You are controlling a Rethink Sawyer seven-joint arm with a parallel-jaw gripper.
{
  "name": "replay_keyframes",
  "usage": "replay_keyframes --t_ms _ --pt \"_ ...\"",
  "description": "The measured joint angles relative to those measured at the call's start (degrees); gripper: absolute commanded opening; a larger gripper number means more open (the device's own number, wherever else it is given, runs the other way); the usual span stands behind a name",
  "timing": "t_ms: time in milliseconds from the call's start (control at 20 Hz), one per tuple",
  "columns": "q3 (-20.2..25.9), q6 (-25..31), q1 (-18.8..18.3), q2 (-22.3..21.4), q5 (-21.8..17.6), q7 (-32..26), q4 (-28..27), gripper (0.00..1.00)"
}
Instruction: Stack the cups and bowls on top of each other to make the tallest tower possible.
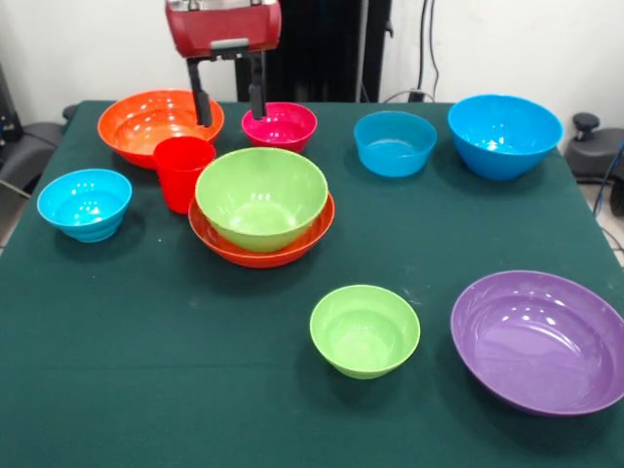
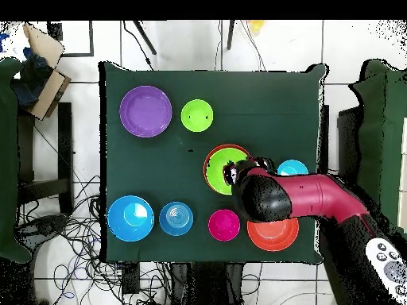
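Now front view: gripper [image 1: 228,105] hanging spread, empty, above table [image 1: 195,390] between orange bowl [image 1: 146,119] and magenta bowl [image 1: 281,125]. Red cup [image 1: 182,172] upright at 9 o'clock of tower [image 1: 260,210], green bowl nested in wide orange bowl.

Overhead view: arm [image 2: 306,198] covering tower's 3 o'clock side; purple bowl [image 2: 145,111] at 10 o'clock, well apart.

A small glossy red plastic tumbler [image 1: 182,172] is standing upright on the green cloth, just beside the tower. That tower [image 1: 261,216] is sitting mid-table: a glossy green plastic bowl [image 1: 260,196] is nesting in a wide orange plastic bowl [image 1: 255,253]. Another wide orange bowl [image 1: 146,122], a small magenta bowl [image 1: 284,125] and two blue bowls [image 1: 394,142] [image 1: 504,135] are lining the far edge. A third blue bowl [image 1: 85,203], a second green bowl [image 1: 365,330] and a wide purple bowl [image 1: 542,340] are lying apart, all mouth-up.
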Motion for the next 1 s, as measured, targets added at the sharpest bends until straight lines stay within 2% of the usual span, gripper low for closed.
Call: replay_keyframes --t_ms 500,700,800,1000 --pt "-0.49 -0.05 5.9 -2.37 -0.05 0.0 -0.01 1.0" --pt "-2.57 -1.73 10.34 -3.12 -0.12 0.21 0.03 1.0" --pt "-4.91 -4.75 14.09 -3.19 -0.12 0.93 0.05 1.0" --pt "-7.04 -8.03 18.56 -3.17 0.06 2.18 -0.02 1.0"
